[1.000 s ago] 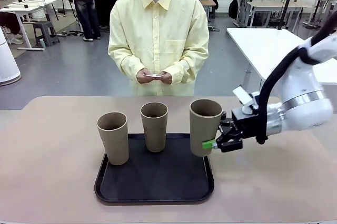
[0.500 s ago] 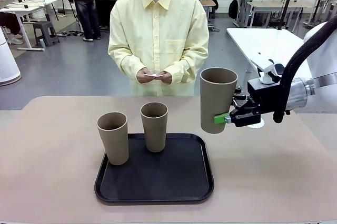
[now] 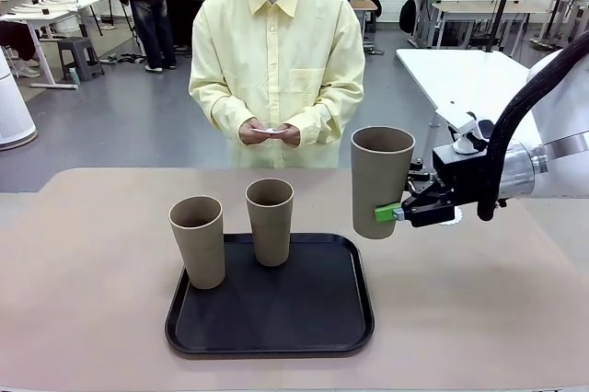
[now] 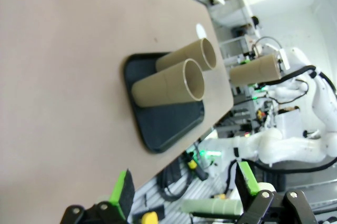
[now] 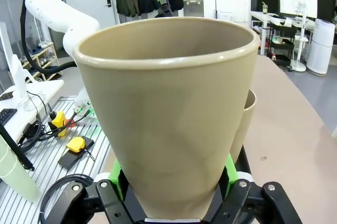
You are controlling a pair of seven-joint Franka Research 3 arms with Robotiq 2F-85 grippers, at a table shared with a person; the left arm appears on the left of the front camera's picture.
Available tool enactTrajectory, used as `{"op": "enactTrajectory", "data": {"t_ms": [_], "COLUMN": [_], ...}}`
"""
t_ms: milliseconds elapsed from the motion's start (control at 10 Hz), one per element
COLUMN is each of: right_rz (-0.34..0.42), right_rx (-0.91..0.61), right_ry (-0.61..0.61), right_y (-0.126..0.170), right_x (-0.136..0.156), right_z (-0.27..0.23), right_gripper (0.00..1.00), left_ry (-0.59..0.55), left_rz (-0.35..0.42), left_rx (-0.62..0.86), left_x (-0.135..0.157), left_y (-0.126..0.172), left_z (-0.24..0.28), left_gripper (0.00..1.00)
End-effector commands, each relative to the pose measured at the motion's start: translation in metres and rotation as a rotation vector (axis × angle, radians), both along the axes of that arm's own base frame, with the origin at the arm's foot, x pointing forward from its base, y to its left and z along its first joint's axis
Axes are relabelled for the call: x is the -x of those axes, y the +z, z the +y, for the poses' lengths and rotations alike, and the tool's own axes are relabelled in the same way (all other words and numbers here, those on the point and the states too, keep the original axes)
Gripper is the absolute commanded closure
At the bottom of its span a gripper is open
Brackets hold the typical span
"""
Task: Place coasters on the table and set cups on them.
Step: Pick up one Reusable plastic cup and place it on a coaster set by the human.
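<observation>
1. Carrying the cup (image 3: 380, 180) to its coaster looks like the step in hand. The cup hangs upright in the air just past the tray's (image 3: 184, 332) right edge, clear of the table (image 3: 92, 263). The right gripper (image 3: 391, 213) is clamped on its lower part, a green pad pressed to each side near the base.
2. The coaster (image 4: 200, 29) lies flat on the table beyond the tray's far right corner. From the front it is mostly hidden behind the gripper, so the cup appears to need a little more travel away from the tray.
3. To do this well, keep the cup level, bring its base over the middle of the coaster, then lower straight down. A sideways slide on landing could drag or crumple the thin paper. Let go only once the base sits flat.
4. The low grip leaves the wide rim top-heavy, so a slow descent seems wise.
5. The two other cups (image 3: 198, 240) stand upright on the tray, one at its left, one at its far middle, both apart from the carried cup.
6. The person's hands (image 3: 270, 134), past the tray's far side, pinch something small and white. It may be more coasters, but I cannot tell.
7. The left gripper (image 4: 184, 179) hangs well off the tray's left side, fingers spread wide with nothing between them.
8. Nothing stands between the cup and the coaster.
</observation>
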State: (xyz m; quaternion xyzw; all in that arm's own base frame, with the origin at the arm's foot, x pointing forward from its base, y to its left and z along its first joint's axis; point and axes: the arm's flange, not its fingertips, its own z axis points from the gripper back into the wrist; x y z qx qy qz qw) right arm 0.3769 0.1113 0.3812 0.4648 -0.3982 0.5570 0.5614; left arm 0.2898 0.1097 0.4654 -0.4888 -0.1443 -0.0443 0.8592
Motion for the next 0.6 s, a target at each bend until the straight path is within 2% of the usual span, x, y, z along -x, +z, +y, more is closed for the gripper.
{"op": "enactTrajectory", "data": {"t_ms": [0, 100, 200, 300, 500], "right_rz": [-0.009, 0.000, -0.021, -0.091, -0.048], "right_rx": [-0.001, 0.000, 0.030, 0.042, 0.037], "right_ry": [0.003, 0.000, 0.033, 0.042, 0.024], "right_y": [0.004, 0.000, -0.005, -0.006, -0.012], "right_x": [0.001, 0.000, -0.021, -0.051, -0.091], "right_z": [0.001, 0.000, -0.015, -0.044, -0.095], "right_gripper": [0.79, 0.19, 0.19, 0.19, 0.19], "left_ry": [0.000, 0.000, 0.000, 0.000, 0.000], "left_rz": [-0.015, -0.015, -0.015, -0.015, -0.015], "left_rx": [0.017, 0.017, 0.017, 0.017, 0.017], "left_x": [0.000, 0.000, 0.000, 0.000, 0.000], "left_y": [0.001, 0.001, 0.001, 0.001, 0.001], "left_z": [0.000, 0.000, 0.000, 0.000, 0.000], "left_gripper": [0.00, 0.00, 0.00, 0.00, 0.00]}}
